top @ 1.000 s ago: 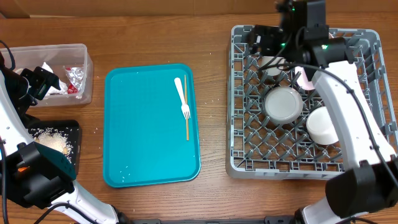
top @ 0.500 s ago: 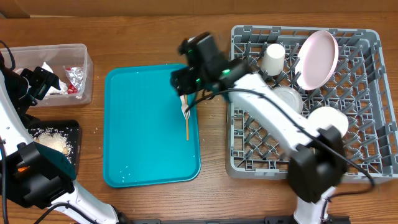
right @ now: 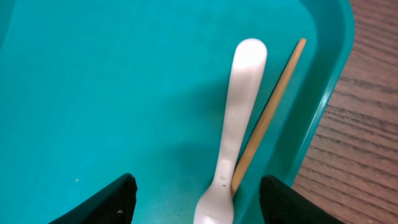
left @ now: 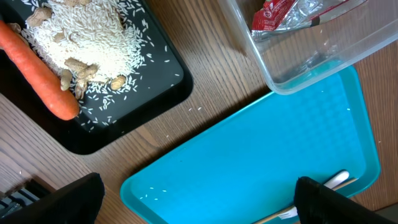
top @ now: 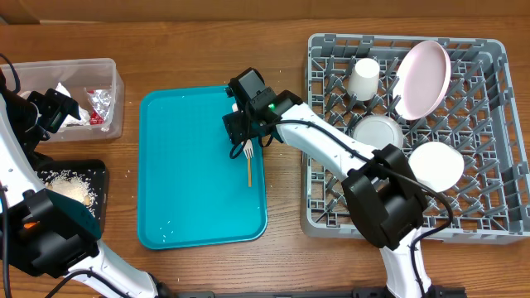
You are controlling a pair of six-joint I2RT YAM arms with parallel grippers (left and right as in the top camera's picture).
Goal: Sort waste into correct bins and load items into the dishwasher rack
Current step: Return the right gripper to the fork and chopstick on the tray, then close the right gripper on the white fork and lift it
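Since swinging from the dishwasher rack (top: 331, 207) to the teal tray (top: 190, 182) at frame centre, the right fingers (right: 118, 199) straddle the white plastic fork (right: 233, 124), spread, so cutlery likely loads next; the left fingers (left: 62, 199) are spread, empty.

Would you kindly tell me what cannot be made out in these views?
Fork tines: cut off by the bottom edge in the right wrist view; overhead, its handle lies under the right end effector.
Clear tub contents: partly behind the left arm overhead, cut off by the top edge in the left wrist view.
Black tray: left side under that arm overhead.
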